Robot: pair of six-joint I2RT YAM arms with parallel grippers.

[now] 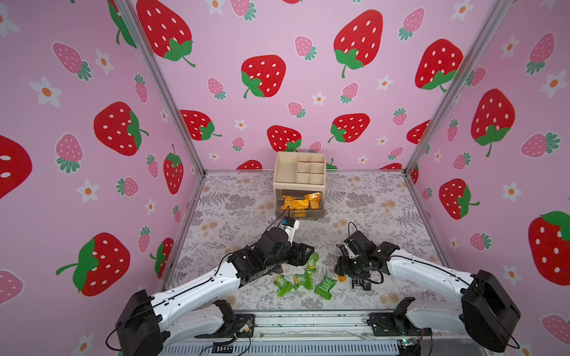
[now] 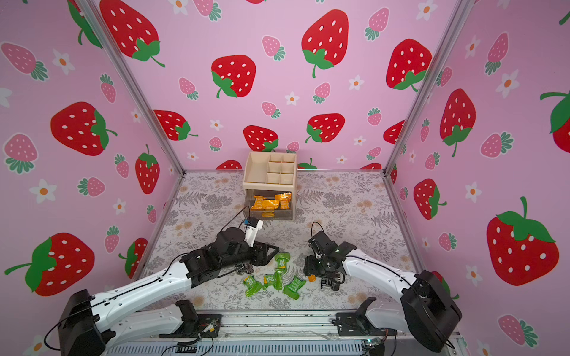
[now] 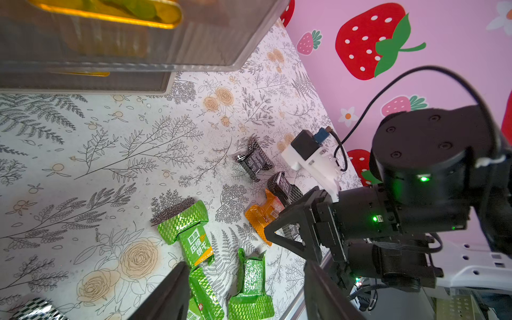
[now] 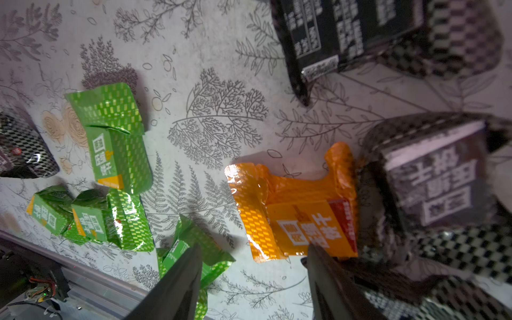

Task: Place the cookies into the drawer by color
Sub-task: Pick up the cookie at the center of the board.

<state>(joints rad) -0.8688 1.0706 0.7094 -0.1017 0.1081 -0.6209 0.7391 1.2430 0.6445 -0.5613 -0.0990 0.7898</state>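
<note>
My right jaws stand partly open and empty, low over the last loose orange cookie. It lies flat on the tabletop, one crimped end against a black cookie. One jaw tip sits right at the packet's label edge and the other hangs over a green cookie, so I judge I'm off-centre.

To do this pick well, I should slide across until the packet's boxy middle sits between the jaws. Then I should close across its narrow width rather than on the slippery flared foil, and lift straight up so the black neighbour isn't dragged along. Its place is the pulled-out drawer at the back, where the other orange cookies lie.

My right arm reaches in from the side, its wrist folded steeply down. My left arm stretches toward the centre. Its jaws are open and holding nothing, tipped down over the green cookies clustered between my arms.
</note>
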